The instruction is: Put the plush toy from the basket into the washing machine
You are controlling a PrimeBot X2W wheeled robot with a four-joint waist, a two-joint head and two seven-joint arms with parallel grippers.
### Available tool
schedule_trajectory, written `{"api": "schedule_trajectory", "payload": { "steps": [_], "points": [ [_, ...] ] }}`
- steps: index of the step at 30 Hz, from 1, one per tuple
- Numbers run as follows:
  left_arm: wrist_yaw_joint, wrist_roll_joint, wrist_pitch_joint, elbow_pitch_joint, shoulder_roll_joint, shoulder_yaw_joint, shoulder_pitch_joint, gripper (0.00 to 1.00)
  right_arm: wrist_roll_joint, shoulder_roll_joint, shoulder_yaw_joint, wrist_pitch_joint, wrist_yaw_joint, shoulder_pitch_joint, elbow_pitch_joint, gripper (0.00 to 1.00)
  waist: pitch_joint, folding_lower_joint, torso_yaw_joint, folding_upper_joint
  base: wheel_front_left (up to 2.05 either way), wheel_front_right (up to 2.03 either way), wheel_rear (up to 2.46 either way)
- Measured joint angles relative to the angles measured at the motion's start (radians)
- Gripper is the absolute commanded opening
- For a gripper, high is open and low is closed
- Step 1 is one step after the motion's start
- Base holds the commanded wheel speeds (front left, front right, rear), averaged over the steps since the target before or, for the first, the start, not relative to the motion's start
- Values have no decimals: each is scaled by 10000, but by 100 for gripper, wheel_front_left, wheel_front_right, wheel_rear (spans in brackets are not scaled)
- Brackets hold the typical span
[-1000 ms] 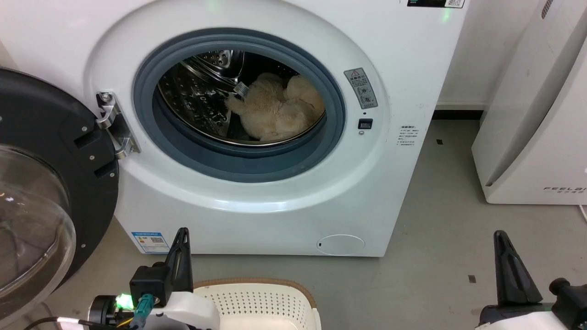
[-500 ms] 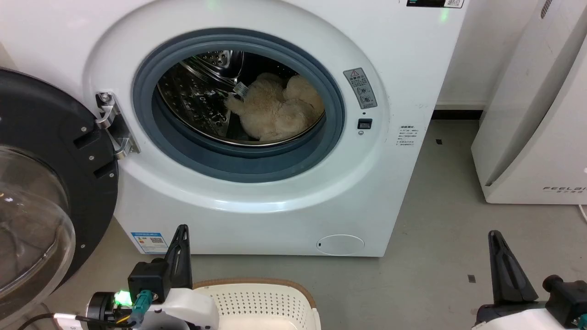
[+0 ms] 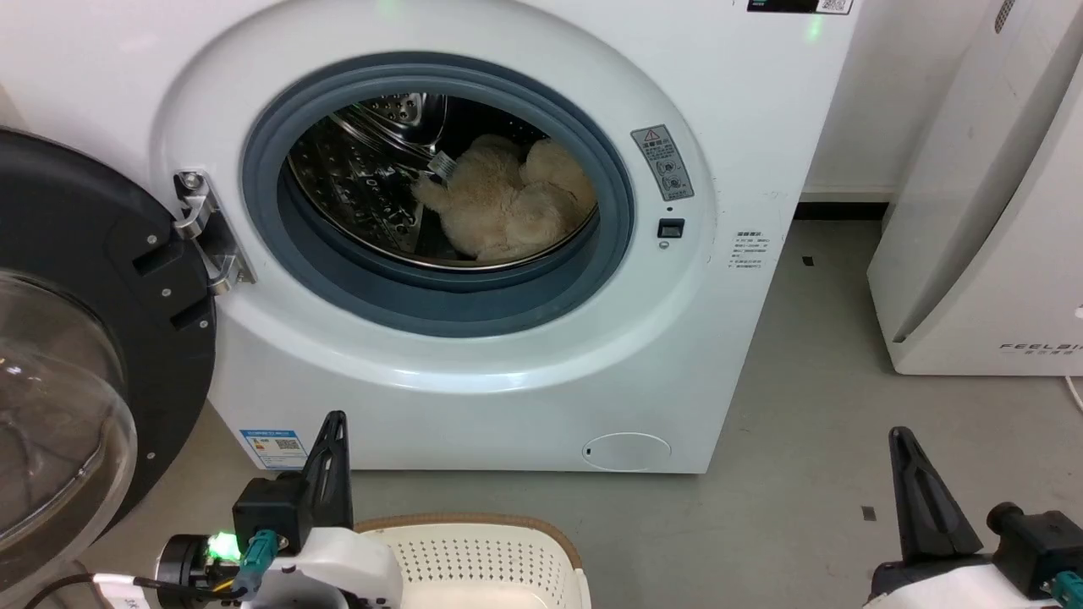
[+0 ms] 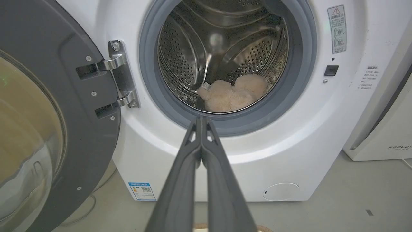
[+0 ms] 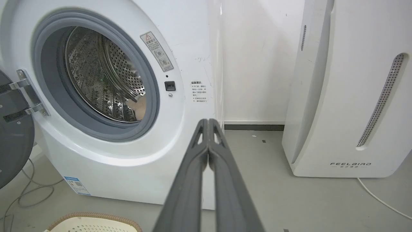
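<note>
The cream-beige plush toy point(image 3: 508, 207) lies inside the steel drum of the white washing machine point(image 3: 474, 372), its small white tag point(image 3: 442, 164) at its left; the left wrist view shows the plush toy point(image 4: 231, 93) low in the drum. The black-framed glass door point(image 3: 76, 338) hangs open at the left. The cream perforated basket point(image 3: 482, 554) with a brown rim stands on the floor before the machine. My left gripper point(image 3: 337, 419) is shut and empty above the basket's left end, its fingers point(image 4: 201, 120) pressed together. At the lower right, my right gripper point(image 3: 898, 433) is also shut and empty.
A white FEELBIRD appliance point(image 3: 981, 211) stands right of the washer, with grey floor point(image 3: 812, 406) between them. A cable point(image 5: 379, 199) lies on the floor by that appliance, and more cables point(image 5: 22, 193) trail under the open door.
Both grippers have drifted slightly left in the head view and stay shut. The toy, the door and the basket have not moved.
</note>
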Motion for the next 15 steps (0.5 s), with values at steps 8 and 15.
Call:
{"api": "schedule_trajectory", "payload": {
  "steps": [8, 15],
  "points": [
    [-40, 67, 174, -144, 0, 42, 28, 0, -90, 0, 48, 161, 0, -28, 0, 0, 0, 0, -19, 0, 0, 0, 0],
    [-88, 71, 286, -263, -2, 75, 117, 0, -257, 0, 86, 280, 0, -82, 0, 0, 0, -1, -34, 0, 0, 0, 0]
  ]
}}
